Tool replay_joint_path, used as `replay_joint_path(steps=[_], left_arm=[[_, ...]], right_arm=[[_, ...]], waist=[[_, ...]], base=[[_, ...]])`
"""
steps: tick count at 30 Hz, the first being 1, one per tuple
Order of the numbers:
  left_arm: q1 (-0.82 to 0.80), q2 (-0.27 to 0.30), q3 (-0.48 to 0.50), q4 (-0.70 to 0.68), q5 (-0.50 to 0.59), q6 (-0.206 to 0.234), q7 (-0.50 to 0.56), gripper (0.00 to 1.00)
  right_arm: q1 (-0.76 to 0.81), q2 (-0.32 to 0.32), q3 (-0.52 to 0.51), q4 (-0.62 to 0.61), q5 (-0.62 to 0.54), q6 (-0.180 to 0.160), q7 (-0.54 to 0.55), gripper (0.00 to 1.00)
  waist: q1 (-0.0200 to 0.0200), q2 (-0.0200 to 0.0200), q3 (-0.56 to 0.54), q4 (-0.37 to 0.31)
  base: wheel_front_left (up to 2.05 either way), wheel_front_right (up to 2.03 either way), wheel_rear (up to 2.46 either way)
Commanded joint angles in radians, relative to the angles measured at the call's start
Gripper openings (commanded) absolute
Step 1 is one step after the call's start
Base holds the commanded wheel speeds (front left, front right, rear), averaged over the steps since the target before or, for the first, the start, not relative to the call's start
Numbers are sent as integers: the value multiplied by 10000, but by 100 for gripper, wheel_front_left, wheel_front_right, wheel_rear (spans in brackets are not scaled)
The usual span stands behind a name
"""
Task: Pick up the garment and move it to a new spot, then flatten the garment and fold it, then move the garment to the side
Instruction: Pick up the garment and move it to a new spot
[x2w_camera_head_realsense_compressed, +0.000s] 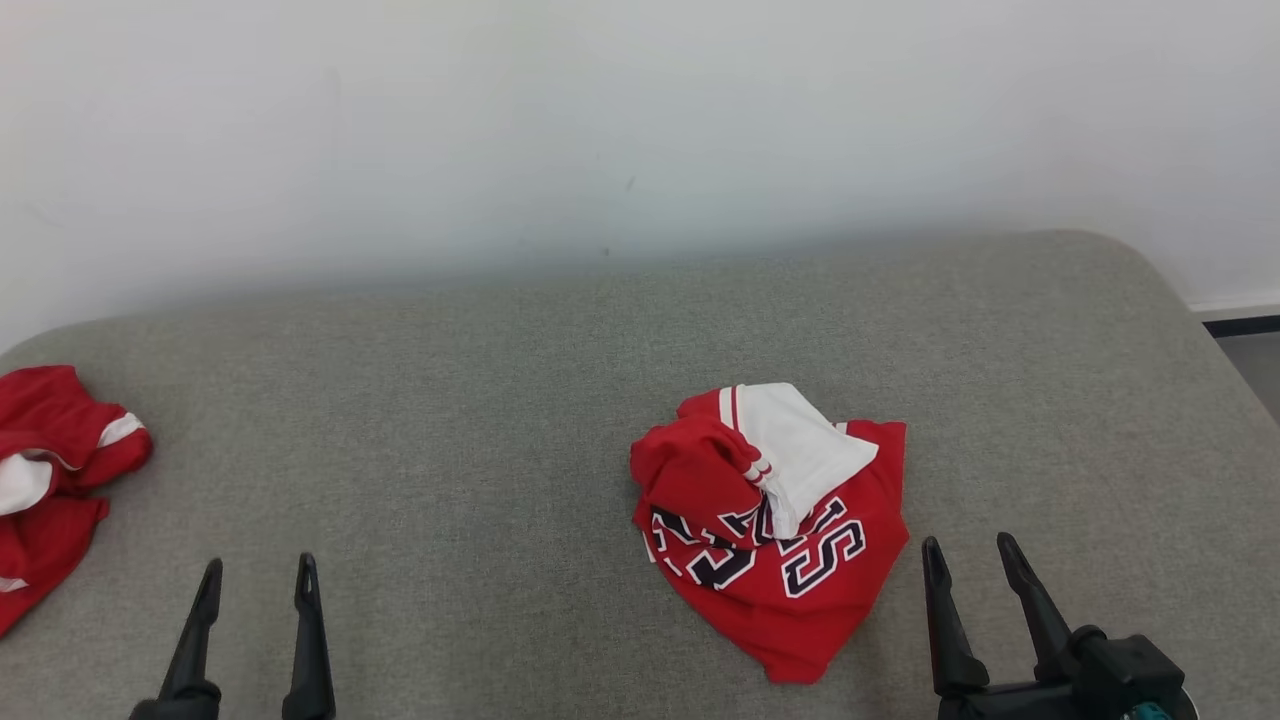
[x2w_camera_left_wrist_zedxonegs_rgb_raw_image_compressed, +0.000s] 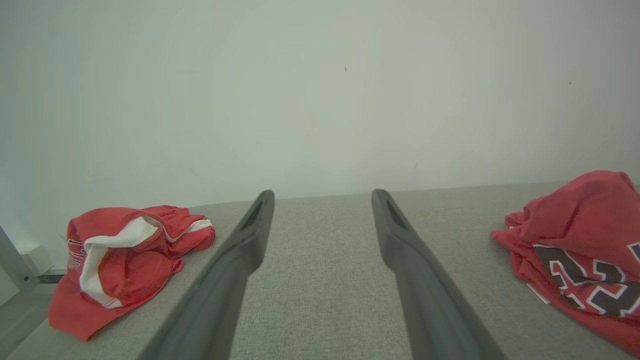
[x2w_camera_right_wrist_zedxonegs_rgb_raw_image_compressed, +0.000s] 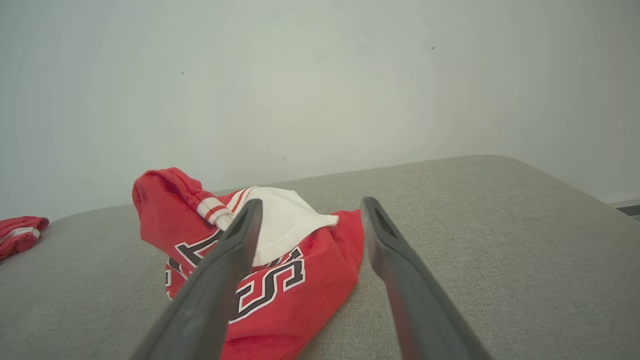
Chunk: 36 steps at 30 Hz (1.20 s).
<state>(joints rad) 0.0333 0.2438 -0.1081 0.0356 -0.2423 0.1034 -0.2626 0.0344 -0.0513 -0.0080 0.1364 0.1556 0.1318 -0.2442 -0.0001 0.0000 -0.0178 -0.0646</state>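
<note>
Jaws on both arms are standing fully spread, gripping nothing. Up front the left gripper (x2w_camera_head_realsense_compressed: 260, 563) is hovering over the bare grey padded surface (x2w_camera_head_realsense_compressed: 500, 400). Meanwhile the right gripper (x2w_camera_head_realsense_compressed: 968, 543) is sitting just beside the crumpled red jersey (x2w_camera_head_realsense_compressed: 790, 580), with a thin gap showing between them. That jersey is lying right of centre, immediately inboard of the right fingers and well apart from the left arm. It's running slightly longer near-to-far, with its white panel at the far end. I'm judging the right arm as the picker. A second red garment (x2w_camera_head_realsense_compressed: 50, 470) is lying at the far left edge, probably not the target.
</note>
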Motion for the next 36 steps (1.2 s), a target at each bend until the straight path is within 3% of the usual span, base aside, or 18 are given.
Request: replay_joint_path(steps=[1, 18, 36], left_arm=[[274, -103, 117, -6, 150, -73, -32, 100], [1084, -877, 1116, -430, 1026, -1007, -33, 100], [1046, -1304, 1522, -294, 1714, -1571, -33, 100]], right_arm=[[116, 22, -19, 45, 21, -22, -41, 100], [223, 21, 24, 393, -9, -22, -136, 100], [170, 22, 18, 636, -21, -22, -156, 100]], waist=[[1, 0, -39, 71], [1, 0, -128, 214], [1, 0, -136, 241]], base=[[0, 0, 0], [0, 0, 0], [0, 0, 0]])
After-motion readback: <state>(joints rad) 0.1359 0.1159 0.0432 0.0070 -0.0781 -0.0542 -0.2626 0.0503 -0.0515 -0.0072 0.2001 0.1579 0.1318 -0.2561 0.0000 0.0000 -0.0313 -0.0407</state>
